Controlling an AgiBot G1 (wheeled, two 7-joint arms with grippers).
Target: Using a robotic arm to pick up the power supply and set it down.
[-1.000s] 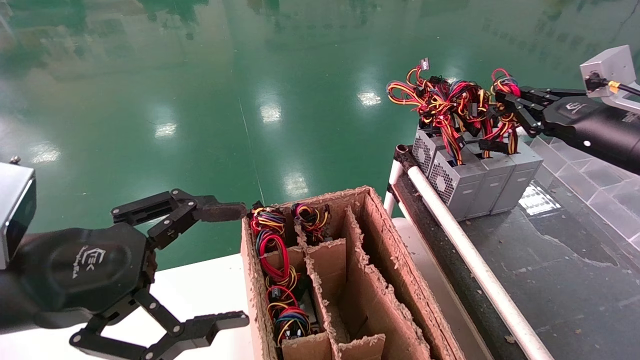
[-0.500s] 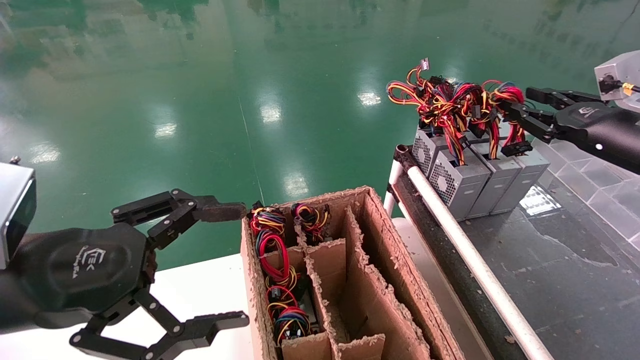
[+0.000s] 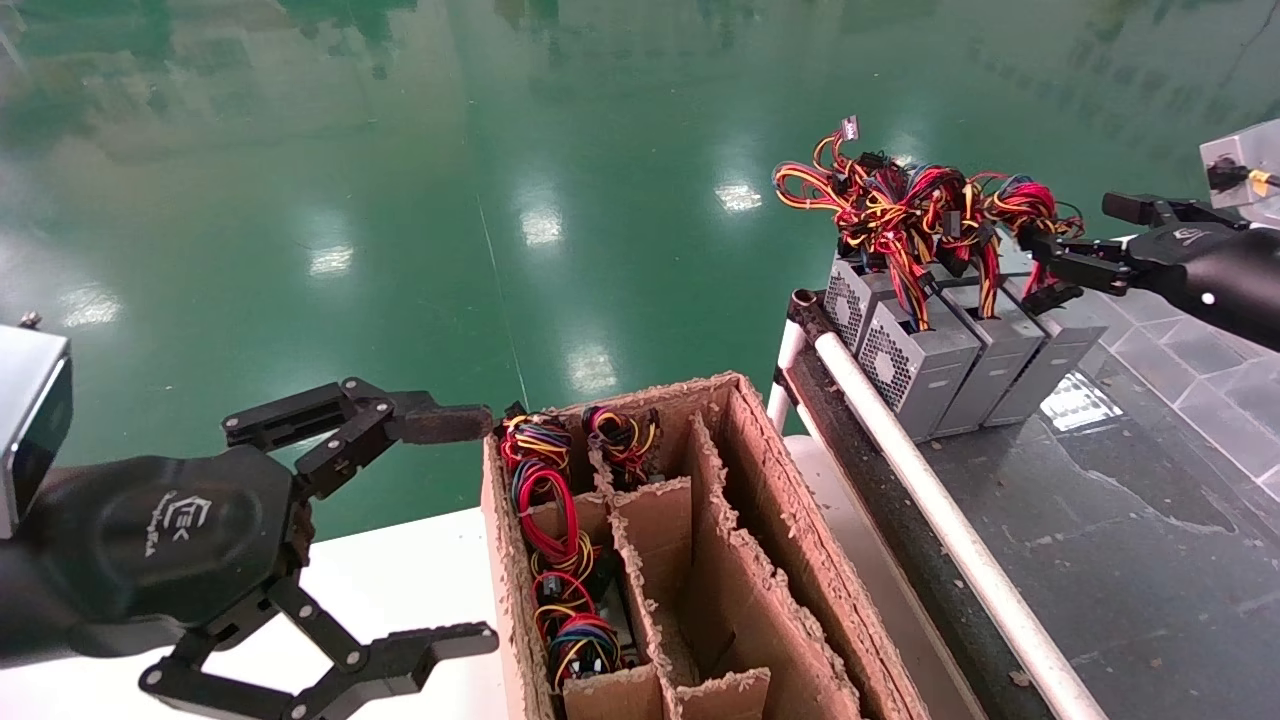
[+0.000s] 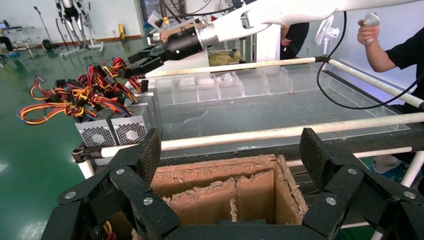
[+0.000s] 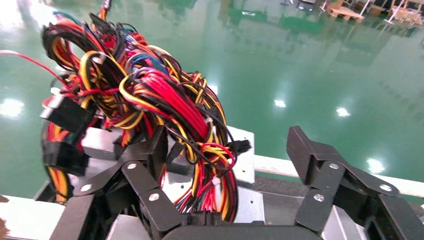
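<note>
On the dark desk (image 3: 1120,560) to the robot's right, four small grey sheet-metal power supplies (image 3: 960,350) stand in a row, already set down.

The black right gripper (image 3: 1075,262) hangs just beside the nearest unit's tangle of red, yellow, black and blue wires (image 3: 920,205), its fingers (image 5: 312,155) spread wide and gripping nothing; the release appears done. The black left gripper (image 3: 400,530) hovers with fingers apart beside the brown cardboard carton with dividers (image 3: 740,560), where more wire bundles (image 3: 550,520) show. The next move probably calls for reaching into a compartment, squaring the fingers on a unit's casing rather than its loose wires.
</note>
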